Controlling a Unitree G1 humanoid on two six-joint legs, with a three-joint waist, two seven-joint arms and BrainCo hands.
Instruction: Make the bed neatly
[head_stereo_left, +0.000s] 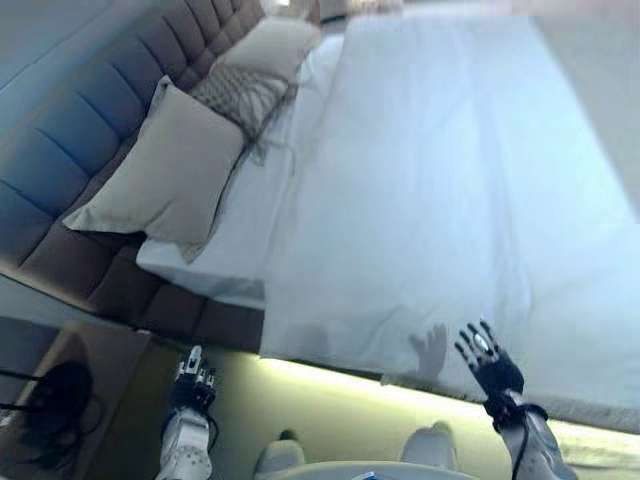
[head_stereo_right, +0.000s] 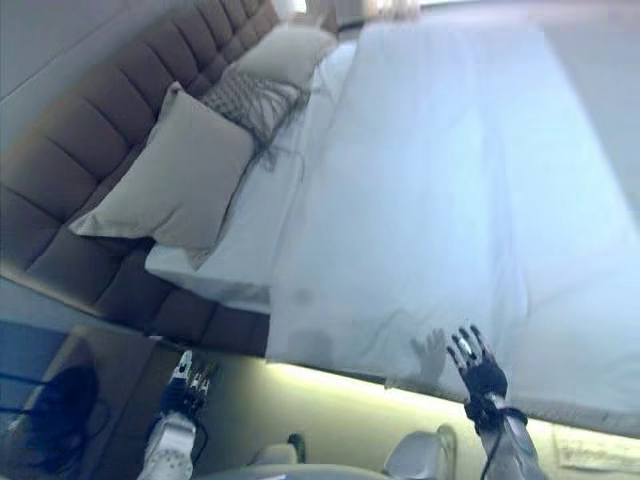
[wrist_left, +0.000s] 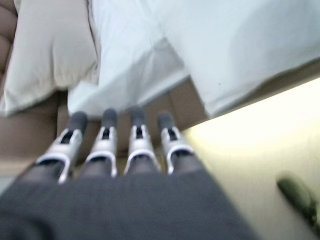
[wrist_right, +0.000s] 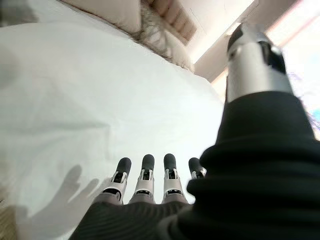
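Note:
A white duvet (head_stereo_left: 450, 180) lies spread flat over the bed, its near edge hanging over the bed's side. At the head end a beige pillow (head_stereo_left: 165, 175), a patterned cushion (head_stereo_left: 240, 95) and a second pale pillow (head_stereo_left: 270, 45) lean on the tufted headboard (head_stereo_left: 70, 130). The white sheet (head_stereo_left: 235, 225) shows bare between pillows and duvet. My right hand (head_stereo_left: 487, 362) is open, fingers spread, just above the duvet's near edge (wrist_right: 60, 165) and holding nothing. My left hand (head_stereo_left: 192, 385) is open, lower, beside the bed base near the sheet corner (wrist_left: 87, 95).
A dark nightstand (head_stereo_left: 75, 390) with a black object on it stands at the lower left by the headboard. A lit strip runs along the bed base (head_stereo_left: 340, 385). Pale floor (wrist_left: 250, 150) lies beside the bed.

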